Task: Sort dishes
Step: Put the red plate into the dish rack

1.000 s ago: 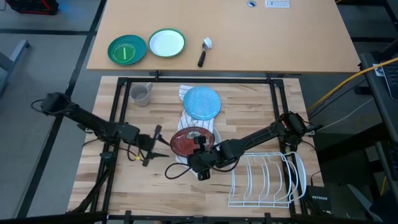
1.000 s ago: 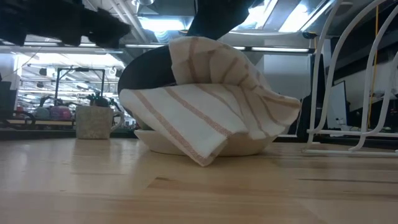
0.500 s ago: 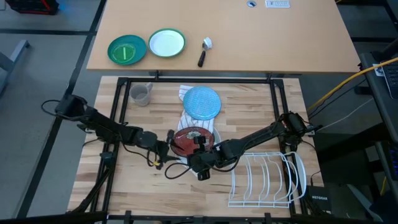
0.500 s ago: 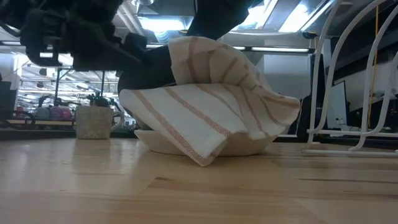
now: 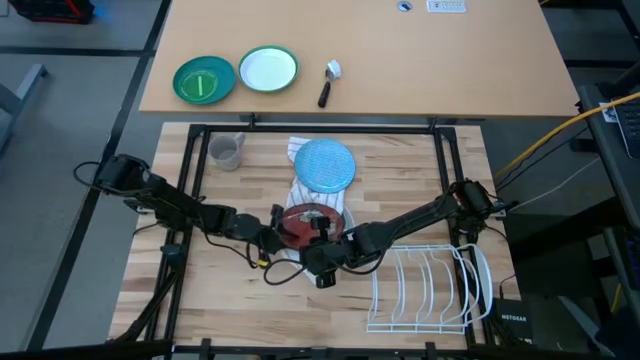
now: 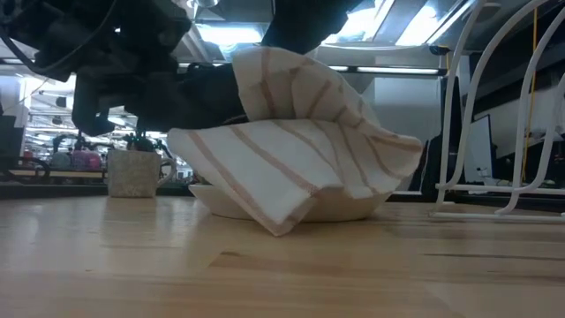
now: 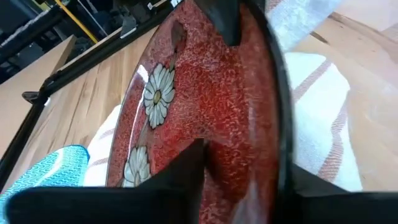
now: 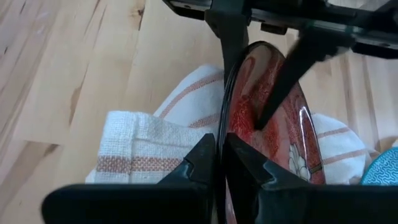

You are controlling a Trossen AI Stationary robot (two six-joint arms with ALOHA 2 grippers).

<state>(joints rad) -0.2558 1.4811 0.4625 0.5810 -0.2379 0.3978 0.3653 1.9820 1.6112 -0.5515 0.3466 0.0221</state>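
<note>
Dark red plate [image 5: 305, 224]: mid-table, tilted up off striped towel [image 6: 291, 172].
Right gripper [image 8: 219, 163]: fingers pinched on plate's near rim, one each side.
Left gripper [image 7: 239, 25]: at opposite rim, fingers straddling edge; full closure cannot tell.
Handover judged in hand: left should clamp firmly before right lets go; keep tilt steady, clear of towel.
Plate: speckled red face, white flower marks, glossy black back.
Light blue plate [image 5: 326, 165]: just beyond, on towel.
Wire rack [image 5: 430, 290]: right, well apart.

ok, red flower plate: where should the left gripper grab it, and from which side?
By the rim. The dark red plate is tilted up off the striped towel, the right gripper pinching one edge, so the opposite raised edge is free. The left gripper should come from its own side.
</note>
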